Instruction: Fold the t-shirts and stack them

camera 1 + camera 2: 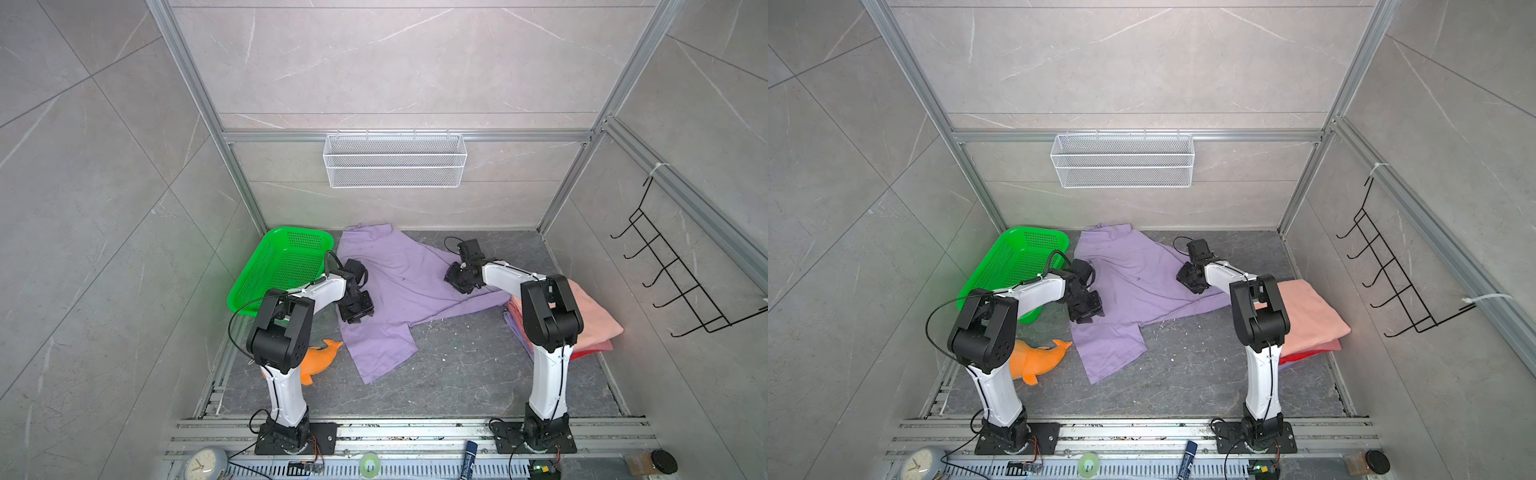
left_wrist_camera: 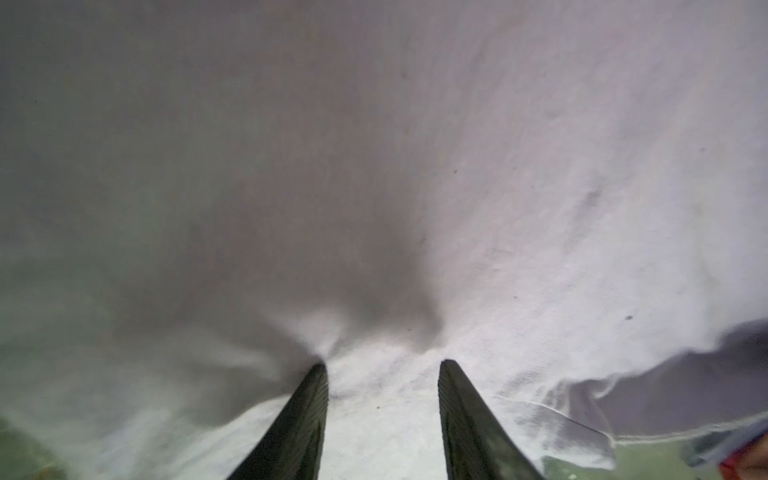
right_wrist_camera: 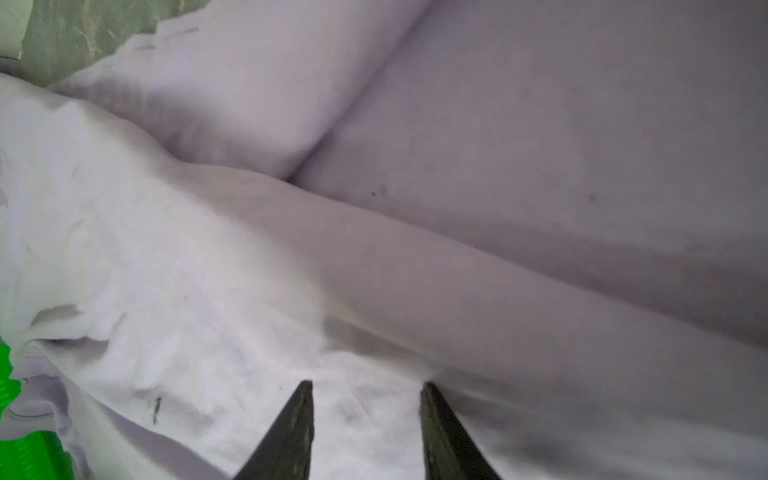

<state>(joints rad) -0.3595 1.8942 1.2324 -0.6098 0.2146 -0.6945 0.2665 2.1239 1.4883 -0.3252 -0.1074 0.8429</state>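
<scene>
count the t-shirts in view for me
4. One lilac t-shirt lies spread mid-table. Three are folded in the stack at right: salmon-pink shirt on top, red shirt and second lilac shirt peeking below. The right arm hides part, so more may exist.

Grey marble-look wall panels [image 1: 395,62] stand in an aluminium frame [image 1: 270,136]. A white wire-mesh basket [image 1: 395,160] hangs on the back wall, a black hook rack [image 1: 681,272] on the side one. The surface [image 1: 457,374] is dark grey, perhaps stone. The light is even.
</scene>
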